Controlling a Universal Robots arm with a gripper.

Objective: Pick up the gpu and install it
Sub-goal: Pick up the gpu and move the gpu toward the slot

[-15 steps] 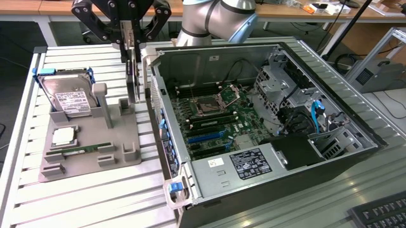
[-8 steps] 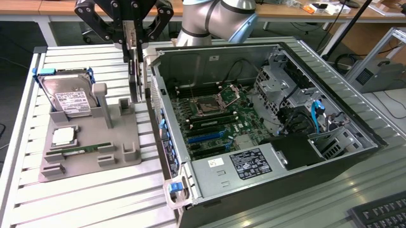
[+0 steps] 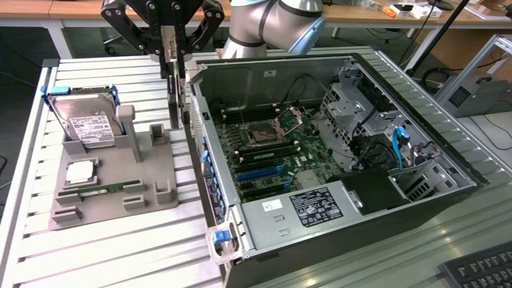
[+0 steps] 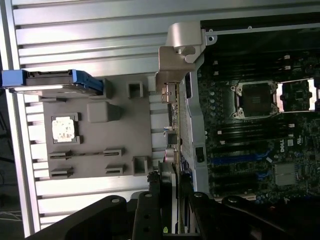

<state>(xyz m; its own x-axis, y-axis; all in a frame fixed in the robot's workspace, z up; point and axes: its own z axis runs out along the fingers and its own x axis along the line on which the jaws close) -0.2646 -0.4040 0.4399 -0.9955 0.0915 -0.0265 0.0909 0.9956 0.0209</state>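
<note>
Exterior view: the gripper [image 3: 169, 55] hangs above the gap between the grey parts tray [image 3: 152, 186] and the open computer case [image 3: 336, 204]. Its fingers are clamped on the gpu [image 3: 172, 90], which hangs upright and edge-on. The card's lower end sits just beside the case's near wall [image 3: 196, 120], on the tray side, close to one of the tray's posts [image 3: 158, 135]. On the tray stand the hard drive [image 3: 90, 123], a processor chip [image 3: 80, 173] and a memory stick [image 3: 108, 189]. The gripper's upper part is cut off by the frame edge, and the card's faces cannot be made out.

Wrist view: the gripper [image 4: 172, 205] pinches the gpu [image 4: 172, 120] from both sides. The card's silver bracket [image 4: 182, 42] overlaps the case's wall [image 4: 195, 120], with the motherboard [image 4: 250, 140] beyond. Whether card and wall touch I cannot tell.
</note>
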